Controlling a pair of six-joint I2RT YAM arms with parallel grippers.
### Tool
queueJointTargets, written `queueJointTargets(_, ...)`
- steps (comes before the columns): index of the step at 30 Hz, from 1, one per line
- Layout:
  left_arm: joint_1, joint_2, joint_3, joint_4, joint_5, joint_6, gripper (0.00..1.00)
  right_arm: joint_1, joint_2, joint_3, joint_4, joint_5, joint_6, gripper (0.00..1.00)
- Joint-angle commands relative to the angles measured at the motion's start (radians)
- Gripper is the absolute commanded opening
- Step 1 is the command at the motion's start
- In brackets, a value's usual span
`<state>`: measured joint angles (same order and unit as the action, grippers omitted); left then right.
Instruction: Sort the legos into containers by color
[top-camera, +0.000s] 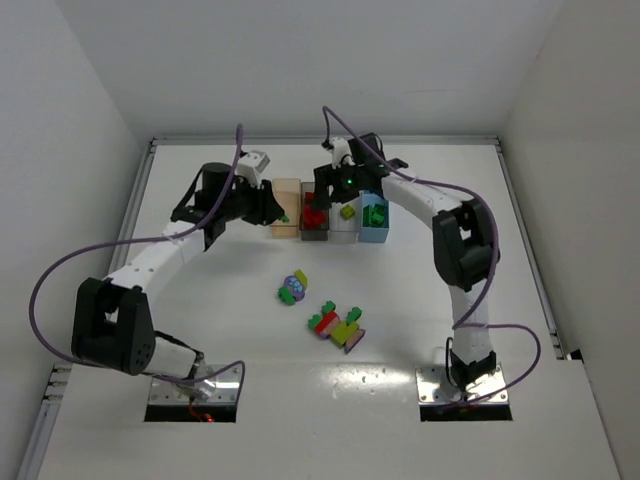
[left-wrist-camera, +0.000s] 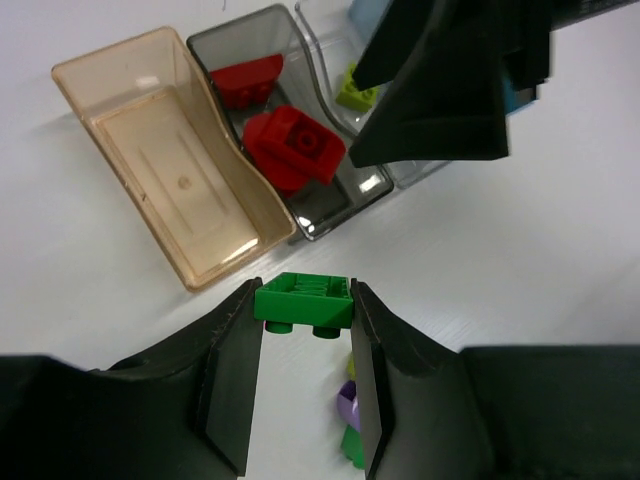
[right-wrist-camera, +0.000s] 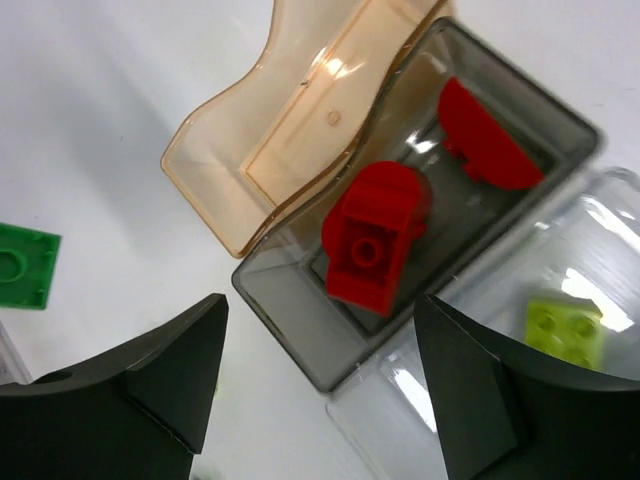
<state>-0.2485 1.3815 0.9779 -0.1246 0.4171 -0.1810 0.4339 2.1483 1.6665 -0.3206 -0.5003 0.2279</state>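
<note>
Top external view: mixed lego clusters (top-camera: 337, 325) lie nearer than the smoky grey bin (top-camera: 315, 236). Left of that bin, the left gripper (left-wrist-camera: 304, 305) clamps a green brick (left-wrist-camera: 300, 292). Over the bin the right gripper (right-wrist-camera: 320, 300) gapes wide, empty — three red bricks (right-wrist-camera: 375, 240) lie inside, free of its jaws.

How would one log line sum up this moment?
left tool shut on green brick | right tool open above grey bin | three red bricks inside
</note>
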Motion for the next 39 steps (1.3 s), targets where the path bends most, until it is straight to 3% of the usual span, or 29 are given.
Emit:
queueJointTargets(1,-0.018,0.04,0.07,0.092,0.046,-0.038,0.24,-0.033,-0.186,-0.007,0.051,0.126,-0.015,0.76)
queueJointTargets(4,-0.054,0.102,0.111,0.138,0.078,-0.061,0.24,-0.087,-0.29,-0.039,0.037,0.331,-0.006,0.8)
queueJointTargets(9,-0.129,0.198,0.18,0.209,0.088,-0.101,0.24,-0.194,-0.451,-0.145,0.014,0.457,-0.015,0.84)
queueJointTargets(19,-0.291,0.457,0.422,0.195,0.083,-0.091,0.26,-0.411,-0.715,-0.45,-0.11,0.465,-0.079,0.86)
queueJointTargets(29,-0.342,0.683,0.666,0.151,0.106,-0.091,0.27,-0.512,-0.791,-0.507,-0.158,0.381,-0.088,0.86)
queueJointTargets(39,-0.351,0.899,0.916,0.048,0.124,-0.063,0.48,-0.564,-0.78,-0.488,-0.176,0.327,-0.079,0.86)
